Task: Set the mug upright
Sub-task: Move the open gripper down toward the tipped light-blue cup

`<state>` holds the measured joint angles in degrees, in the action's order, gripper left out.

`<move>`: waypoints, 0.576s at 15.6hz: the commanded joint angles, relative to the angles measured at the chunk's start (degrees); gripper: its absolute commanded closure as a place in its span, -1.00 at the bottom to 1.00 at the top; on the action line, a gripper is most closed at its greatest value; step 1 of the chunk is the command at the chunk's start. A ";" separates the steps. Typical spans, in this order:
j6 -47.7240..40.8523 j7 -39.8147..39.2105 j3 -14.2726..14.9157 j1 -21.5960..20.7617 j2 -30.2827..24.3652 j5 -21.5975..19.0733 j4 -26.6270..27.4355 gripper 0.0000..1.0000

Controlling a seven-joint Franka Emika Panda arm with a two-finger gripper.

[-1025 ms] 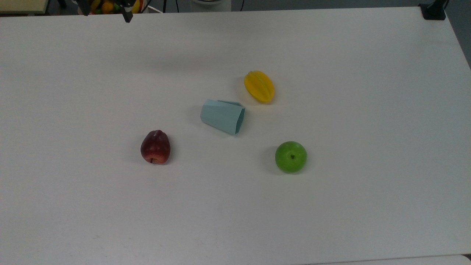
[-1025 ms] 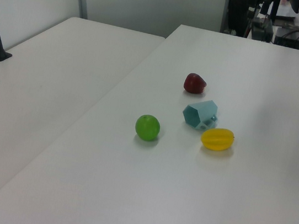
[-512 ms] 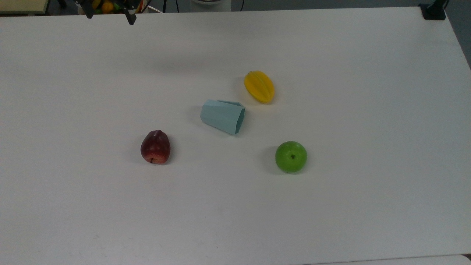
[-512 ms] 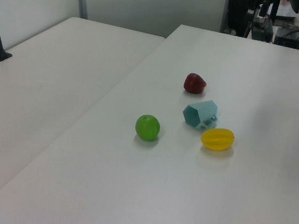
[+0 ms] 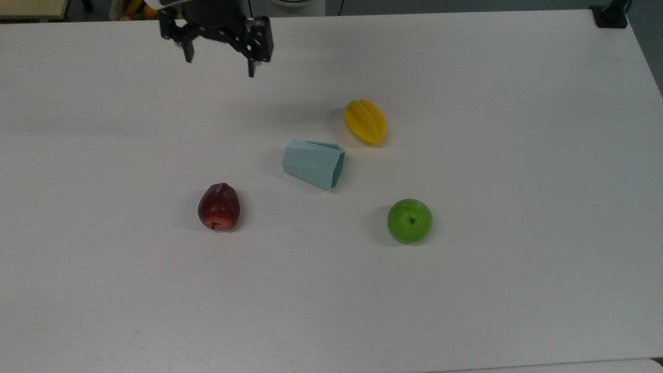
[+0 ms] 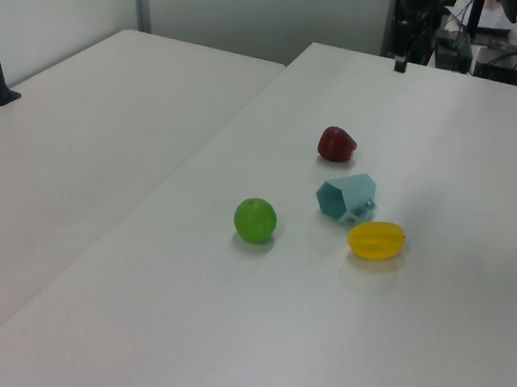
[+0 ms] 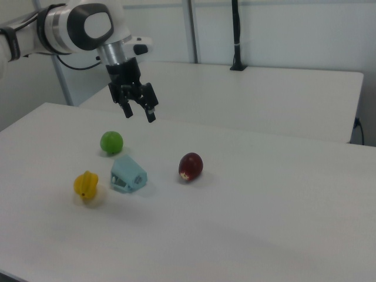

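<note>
The mug (image 5: 314, 164) lies on its side at the middle of the worktop (image 5: 518, 290), mouth toward 4 o'clock in the top view; the gripper (image 5: 220, 58) hangs at 11 o'clock, wide open and empty, probably ready to approach

Light falls evenly and softly from above across my white table (image 5: 518, 155), bright but without hard glare. Shadows are faint and short: the mug (image 5: 314, 164), the green apple (image 5: 409, 220) and the red apple (image 5: 219, 206) each throw a dim smudge toward the top view's left, and a wide, diffuse grey patch lies on the tabletop below my gripper (image 5: 218, 61). The top view looks slightly grainy, with a cool grey cast toward its lower edge. The left view is softer, its far background dark and indistinct. In the right view my gripper (image 7: 138, 113) stands out crisply.
</note>
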<state>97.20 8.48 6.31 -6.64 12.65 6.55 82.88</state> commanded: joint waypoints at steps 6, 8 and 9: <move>3.96 14.00 -11.83 -1.71 6.59 15.24 2.02 -1.00; 3.96 15.94 -12.46 -4.16 8.87 17.08 2.02 -1.00; 3.87 17.08 -12.46 -5.56 10.10 18.22 2.02 -1.00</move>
<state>99.96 21.94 -5.90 -8.74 20.24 21.51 84.34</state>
